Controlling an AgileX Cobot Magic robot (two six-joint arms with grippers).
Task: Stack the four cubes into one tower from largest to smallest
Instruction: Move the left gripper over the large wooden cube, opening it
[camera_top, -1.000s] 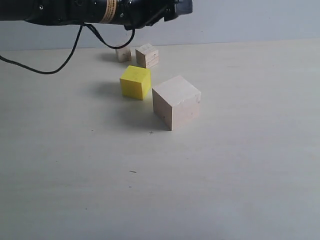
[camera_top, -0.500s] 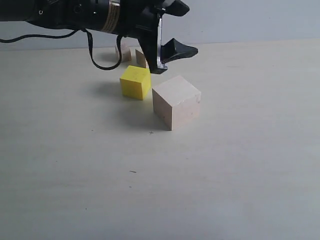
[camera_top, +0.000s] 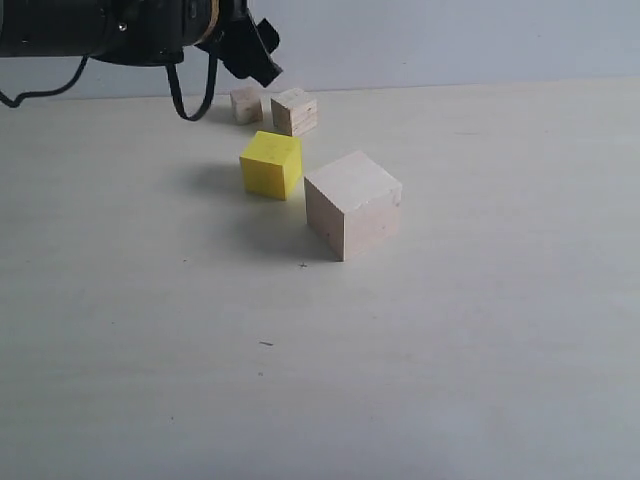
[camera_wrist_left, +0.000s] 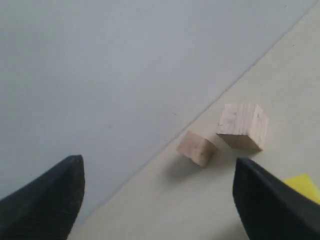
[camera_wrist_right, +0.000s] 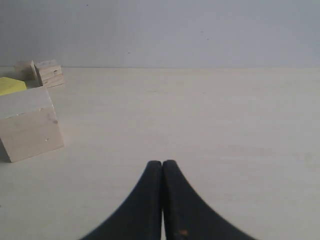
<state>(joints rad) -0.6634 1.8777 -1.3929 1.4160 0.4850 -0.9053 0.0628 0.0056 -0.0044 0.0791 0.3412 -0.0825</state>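
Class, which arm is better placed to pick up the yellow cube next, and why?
Left. The left end effector is open and hangs close to the yellow cube; the right end effector is shut and farther off.

three pale wood cubes (camera_top: 352, 203) (camera_top: 295, 110) (camera_top: 246, 104) and one yellow cube (camera_top: 271, 163).

From the exterior camera we look down obliquely across the pale tabletop (camera_top: 450, 350) toward the grey wall (camera_top: 450, 40). The right wrist camera sits low and level; the left is rolled. All three share the bright yellow cube (camera_top: 270, 164).
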